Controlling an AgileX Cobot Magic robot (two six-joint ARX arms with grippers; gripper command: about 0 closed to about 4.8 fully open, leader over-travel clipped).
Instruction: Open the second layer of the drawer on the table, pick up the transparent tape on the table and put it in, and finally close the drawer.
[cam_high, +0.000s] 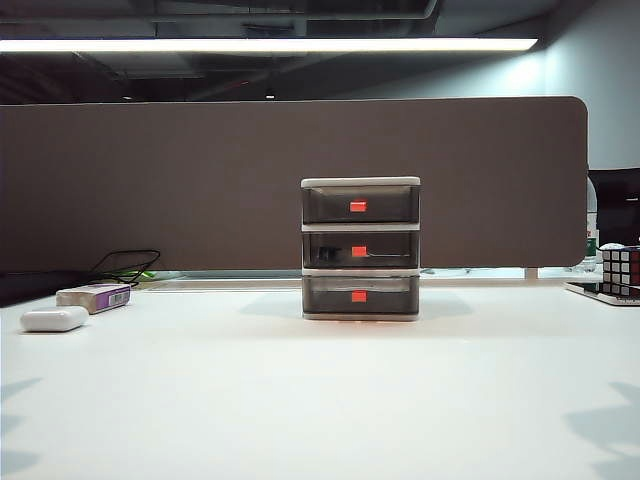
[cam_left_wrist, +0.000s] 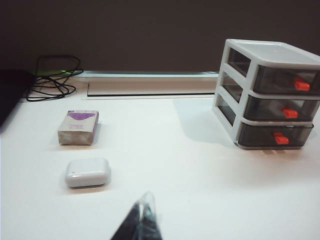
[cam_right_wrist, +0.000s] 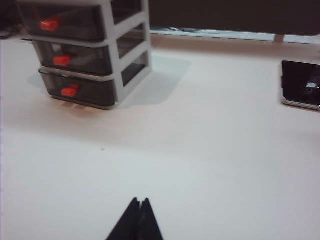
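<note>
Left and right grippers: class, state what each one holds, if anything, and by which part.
Nothing is held. The left gripper and right gripper both hang above bare table with jaws shut and empty.

Nothing's really reading clearly here. The purple-and-white box is showing some tiny print on its top face, but it's way too blurry to make out. No readable labels anywhere else.

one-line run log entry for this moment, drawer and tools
drawer: all tiers shut | second layer: shut | left tool: shut, empty, above table | right tool: shut, empty
</note>
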